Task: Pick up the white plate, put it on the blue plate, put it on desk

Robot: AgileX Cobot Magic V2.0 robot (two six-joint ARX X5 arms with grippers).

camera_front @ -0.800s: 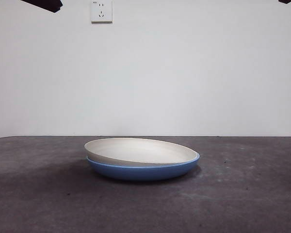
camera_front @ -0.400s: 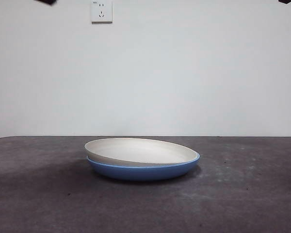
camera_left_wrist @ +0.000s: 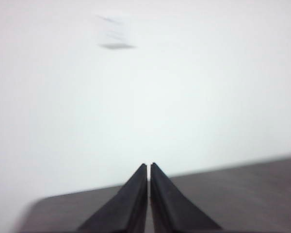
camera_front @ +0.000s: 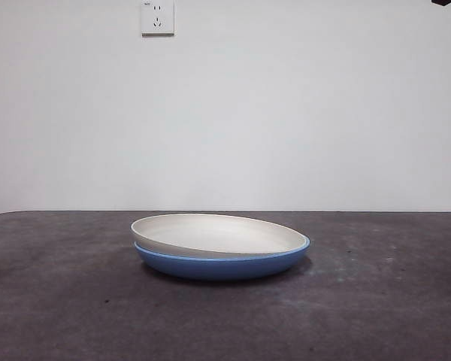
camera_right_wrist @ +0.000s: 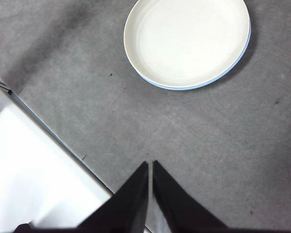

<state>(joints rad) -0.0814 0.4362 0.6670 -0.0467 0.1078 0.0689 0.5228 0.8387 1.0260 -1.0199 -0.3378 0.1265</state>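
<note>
The white plate (camera_front: 210, 235) lies nested on the blue plate (camera_front: 225, 265) in the middle of the desk (camera_front: 376, 301), tilted slightly so its left rim rides higher. In the right wrist view the white plate (camera_right_wrist: 186, 41) covers the blue plate (camera_right_wrist: 194, 87), of which only a thin rim edge shows. My right gripper (camera_right_wrist: 149, 165) is shut and empty, high above the desk (camera_right_wrist: 208, 141) and well away from the plates. My left gripper (camera_left_wrist: 148, 166) is shut and empty, raised and facing the white wall; no plate shows in its view.
A white wall with a power socket (camera_front: 157, 16) stands behind the desk. A black arm tip (camera_front: 442, 2) shows at the top right corner. In the right wrist view the desk's edge (camera_right_wrist: 53, 133) runs diagonally beside a white surface.
The black arm tip at the top left corner of the front view has risen out of view. The plates have not moved.
</note>
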